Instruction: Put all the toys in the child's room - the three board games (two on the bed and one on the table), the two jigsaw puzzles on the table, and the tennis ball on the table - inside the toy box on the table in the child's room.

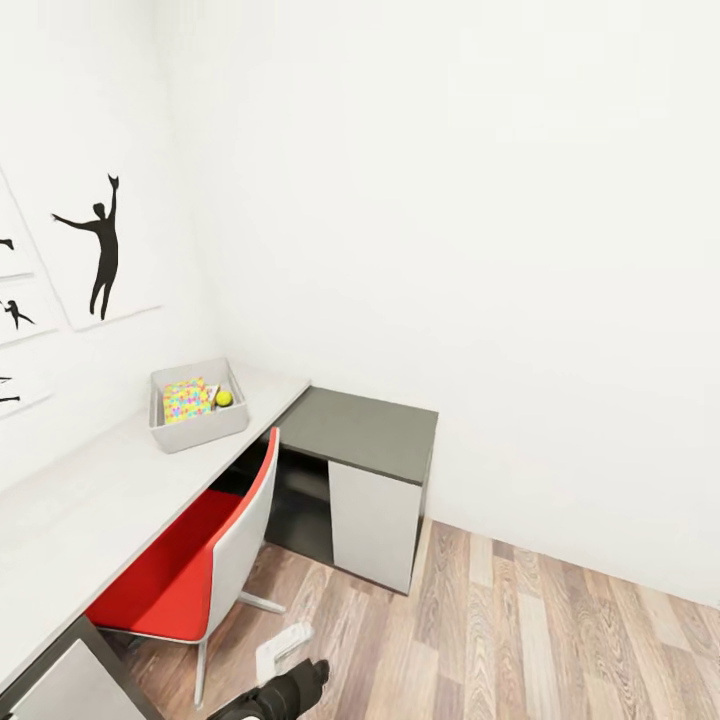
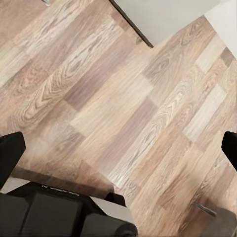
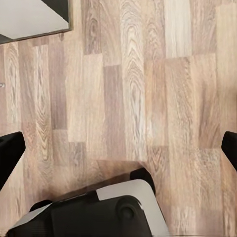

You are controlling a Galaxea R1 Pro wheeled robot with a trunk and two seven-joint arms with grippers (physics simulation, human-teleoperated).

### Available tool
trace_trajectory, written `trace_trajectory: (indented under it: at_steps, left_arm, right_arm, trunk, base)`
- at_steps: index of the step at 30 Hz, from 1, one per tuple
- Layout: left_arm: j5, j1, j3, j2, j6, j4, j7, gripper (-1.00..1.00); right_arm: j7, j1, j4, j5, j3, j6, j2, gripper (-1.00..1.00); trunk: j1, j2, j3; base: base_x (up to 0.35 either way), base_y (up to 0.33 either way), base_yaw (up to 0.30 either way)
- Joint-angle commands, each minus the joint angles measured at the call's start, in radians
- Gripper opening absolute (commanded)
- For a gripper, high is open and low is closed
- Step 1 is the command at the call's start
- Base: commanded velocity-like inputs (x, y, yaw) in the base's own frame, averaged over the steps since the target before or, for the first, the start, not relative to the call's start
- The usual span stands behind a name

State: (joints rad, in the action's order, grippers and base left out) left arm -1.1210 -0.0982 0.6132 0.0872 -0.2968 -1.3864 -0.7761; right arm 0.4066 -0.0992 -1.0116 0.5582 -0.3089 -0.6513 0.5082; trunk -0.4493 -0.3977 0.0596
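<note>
- The toy box sits on the bench beyond the red chair, tennis ball inside.
- Both pincers, left and right, hang spread and empty over the floor.
- Risk, as I judge it: the base clipping that chair.

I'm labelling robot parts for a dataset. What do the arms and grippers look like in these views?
In both wrist views the left gripper and right gripper have matte black fingers at the frame edges, above black housings with light grey panels. The head view shows a rounded black arm segment beside a white part.
</note>
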Motion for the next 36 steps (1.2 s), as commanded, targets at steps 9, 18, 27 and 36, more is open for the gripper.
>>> trace_trajectory:
  at_steps: [9, 18, 27, 36]
  left_arm:
    - [-0.01, 0.014, -0.002, 0.008, 0.032, 0.191, -0.004, 1.0]
    - [-0.015, 0.02, -0.004, 0.012, 0.052, 0.446, 0.115, 1.0]
    - [-0.017, 0.021, -0.005, 0.013, 0.147, 0.671, 0.326, 1.0]
    - [-0.024, 0.021, -0.005, 0.013, 0.167, 0.736, 0.365, 1.0]
  right_arm:
    - [-0.005, 0.128, 0.188, -0.125, 0.141, 0.079, -0.069, 1.0]
    - [-0.01, 0.21, 0.385, -0.286, 0.201, 0.277, -0.2, 1.0]
    - [-0.02, 0.226, 0.476, -0.413, 0.213, 0.382, -0.266, 1.0]
    - [-0.033, 0.228, 0.552, -0.436, 0.211, 0.422, -0.275, 1.0]
  trunk:
    - [-0.001, -0.002, -0.004]
    - [-0.001, -0.002, -0.005]
    - [-0.001, -0.002, -0.006]
    - [-0.001, -0.002, -0.009]
  base:
    - [-0.001, 0.0, -0.046]
    - [0.0, 0.0, -0.01]
    - [0.0, 0.0, -0.002]
    - [0.0, 0.0, 0.0]
